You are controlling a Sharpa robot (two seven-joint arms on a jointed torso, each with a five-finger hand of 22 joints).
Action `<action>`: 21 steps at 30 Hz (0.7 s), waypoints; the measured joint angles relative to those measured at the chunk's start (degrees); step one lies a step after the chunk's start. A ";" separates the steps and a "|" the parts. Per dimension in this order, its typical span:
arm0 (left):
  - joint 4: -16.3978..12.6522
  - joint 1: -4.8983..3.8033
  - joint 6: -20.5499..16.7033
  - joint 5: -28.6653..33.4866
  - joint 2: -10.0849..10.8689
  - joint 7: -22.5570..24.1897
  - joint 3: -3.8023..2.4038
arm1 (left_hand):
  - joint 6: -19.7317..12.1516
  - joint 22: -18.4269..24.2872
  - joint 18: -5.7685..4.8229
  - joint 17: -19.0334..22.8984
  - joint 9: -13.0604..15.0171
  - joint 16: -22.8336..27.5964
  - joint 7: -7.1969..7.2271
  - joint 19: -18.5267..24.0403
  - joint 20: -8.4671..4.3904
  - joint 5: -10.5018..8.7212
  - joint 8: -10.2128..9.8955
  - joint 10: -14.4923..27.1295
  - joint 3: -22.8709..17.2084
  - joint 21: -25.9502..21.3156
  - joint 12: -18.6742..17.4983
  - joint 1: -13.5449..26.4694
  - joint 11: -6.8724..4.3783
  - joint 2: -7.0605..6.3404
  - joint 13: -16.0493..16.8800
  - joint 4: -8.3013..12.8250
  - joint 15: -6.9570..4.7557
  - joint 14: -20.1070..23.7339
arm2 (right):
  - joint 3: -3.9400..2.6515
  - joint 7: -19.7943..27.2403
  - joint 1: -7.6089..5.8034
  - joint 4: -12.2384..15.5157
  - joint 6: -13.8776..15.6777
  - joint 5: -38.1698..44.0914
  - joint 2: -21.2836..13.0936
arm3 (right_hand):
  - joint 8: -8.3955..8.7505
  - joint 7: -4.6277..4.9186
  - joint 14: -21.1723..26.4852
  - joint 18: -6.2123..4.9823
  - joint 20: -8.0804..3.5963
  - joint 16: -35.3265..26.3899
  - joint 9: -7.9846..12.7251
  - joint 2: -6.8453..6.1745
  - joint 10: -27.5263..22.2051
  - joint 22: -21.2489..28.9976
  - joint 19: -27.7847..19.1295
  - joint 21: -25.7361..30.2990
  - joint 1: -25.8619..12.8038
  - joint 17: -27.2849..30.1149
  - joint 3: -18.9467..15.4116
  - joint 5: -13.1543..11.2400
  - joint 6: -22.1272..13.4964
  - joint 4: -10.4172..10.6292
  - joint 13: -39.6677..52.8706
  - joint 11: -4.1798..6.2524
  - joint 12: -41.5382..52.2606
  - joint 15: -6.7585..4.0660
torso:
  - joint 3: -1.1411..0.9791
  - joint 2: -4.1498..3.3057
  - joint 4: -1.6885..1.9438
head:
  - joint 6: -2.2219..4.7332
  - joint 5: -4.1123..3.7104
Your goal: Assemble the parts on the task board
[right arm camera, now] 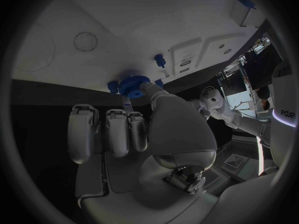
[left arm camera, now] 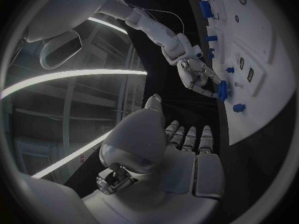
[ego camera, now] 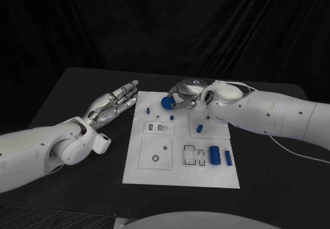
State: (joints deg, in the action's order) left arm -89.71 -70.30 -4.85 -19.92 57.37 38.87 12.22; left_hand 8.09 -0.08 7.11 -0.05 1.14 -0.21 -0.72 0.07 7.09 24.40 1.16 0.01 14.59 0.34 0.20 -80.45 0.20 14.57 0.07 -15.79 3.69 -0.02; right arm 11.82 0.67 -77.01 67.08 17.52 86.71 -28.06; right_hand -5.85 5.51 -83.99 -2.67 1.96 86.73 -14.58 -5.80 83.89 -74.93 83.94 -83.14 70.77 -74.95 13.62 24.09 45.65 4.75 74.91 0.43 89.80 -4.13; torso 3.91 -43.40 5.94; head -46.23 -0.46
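The white task board (ego camera: 180, 171) lies in the middle of the black table. My right hand (ego camera: 184, 95) hovers over its far edge and pinches a blue gear (ego camera: 167, 102) between thumb and a finger; the same blue gear (right arm camera: 131, 85) sits at my fingertips (right arm camera: 145, 87) just above the board (right arm camera: 124, 30), and the gear (left arm camera: 222, 90) also shows from the left wrist. My left hand (ego camera: 113, 102) hovers open above the table, left of the board's far corner, holding nothing. Small blue pegs (ego camera: 147, 110) stand near the far edge, and blue cylinders (ego camera: 214, 154) lie at the right.
Rectangular recessed plates (ego camera: 157, 152) with slots and a round hole occupy the board's middle and near half. Another blue piece (ego camera: 199, 128) stands right of centre. Black table surface (ego camera: 275, 191) surrounds the board on all sides.
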 measured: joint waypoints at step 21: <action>0.08 0.01 0.10 0.00 0.05 0.00 0.00 | 0.00 -0.01 0.00 -0.02 0.00 0.00 0.00 0.00 0.00 0.00 0.00 0.00 0.00 0.00 0.00 0.00 0.00 0.00 0.02 0.00 0.00 0.00 | 0.07 -0.14 0.02 1.21 -0.32 0.01 -0.81 | 2.88 -1.47 -0.05 0.00 0.00 -0.61 6.33 0.00 0.12 0.01 0.00 0.39 0.00 0.01 -0.25 0.00 -15.45 -0.25 0.00 0.52 0.00 -0.38 | 0.00 0.02 -0.01 | 0.13 0.13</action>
State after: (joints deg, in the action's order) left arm -89.63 -70.29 -4.74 -19.92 57.42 38.87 12.22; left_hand 8.10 -0.09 7.11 -0.07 1.14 -0.21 -0.72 0.07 7.09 24.40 1.16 0.01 14.59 0.34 0.20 -80.45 0.20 14.57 0.09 -15.79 3.69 -0.02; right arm 11.89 0.53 -76.99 68.29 17.21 86.73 -28.87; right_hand -2.98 4.04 -84.04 -2.67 1.96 86.12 -8.25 -5.80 84.01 -74.91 83.94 -82.75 70.77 -74.93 13.36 24.08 30.19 4.49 74.90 0.96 89.80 -4.52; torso 3.91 -43.38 5.94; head -46.10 -0.33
